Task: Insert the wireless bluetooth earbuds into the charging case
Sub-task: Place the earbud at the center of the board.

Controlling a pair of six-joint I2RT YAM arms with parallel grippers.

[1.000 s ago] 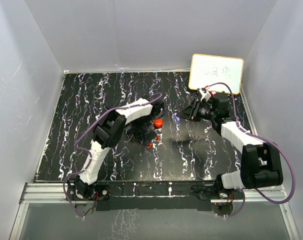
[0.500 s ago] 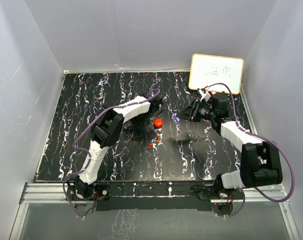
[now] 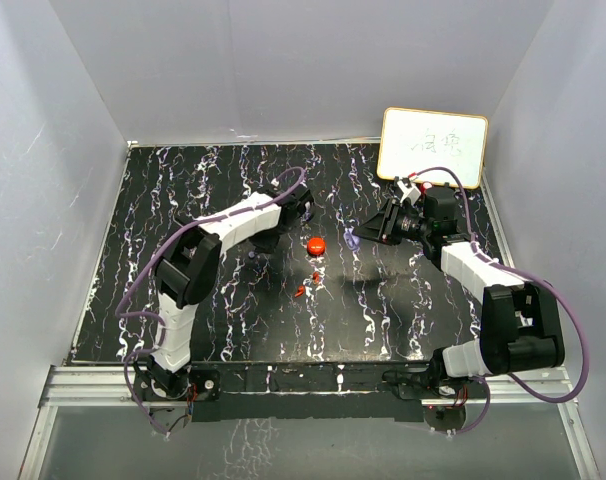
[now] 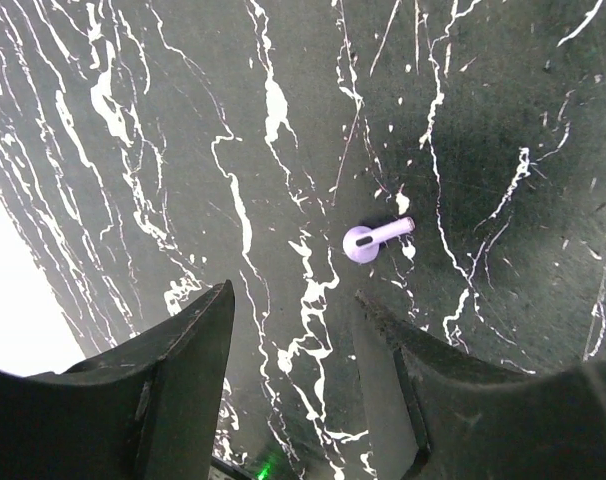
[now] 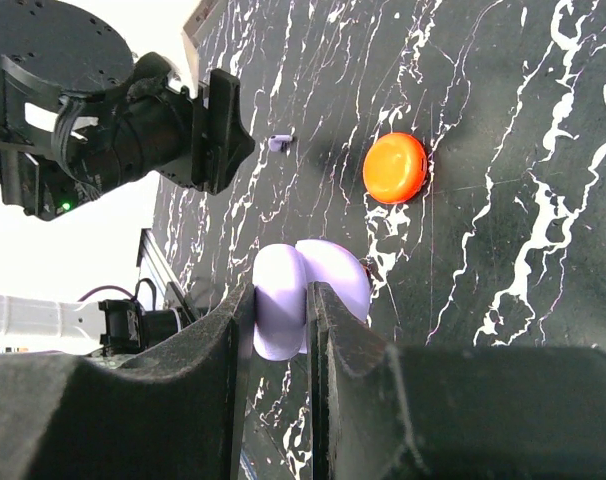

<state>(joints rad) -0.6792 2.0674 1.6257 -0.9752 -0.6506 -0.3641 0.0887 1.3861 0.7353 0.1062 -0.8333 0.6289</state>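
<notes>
**A:** Where do you see the small lavender plastic earbud (image 4: 374, 239)?

**B:** You see it lying flat on the black white-veined worktop (image 3: 383, 310), a little beyond the tips of the left end effector (image 4: 293, 300). That end effector is released. Its jaws stand apart and nothing is between them.

**A:** And the right end effector (image 5: 281, 300)?

**B:** It is clenched on the round lavender charging case (image 5: 333, 275), whose two halves look parted. The case is held clear of the worktop. The round red-orange case (image 5: 395, 167) rests free nearby. Two tiny red earbuds (image 3: 301, 291) lie close together, nearer to the arm bases, and no end effector touches them.
</notes>
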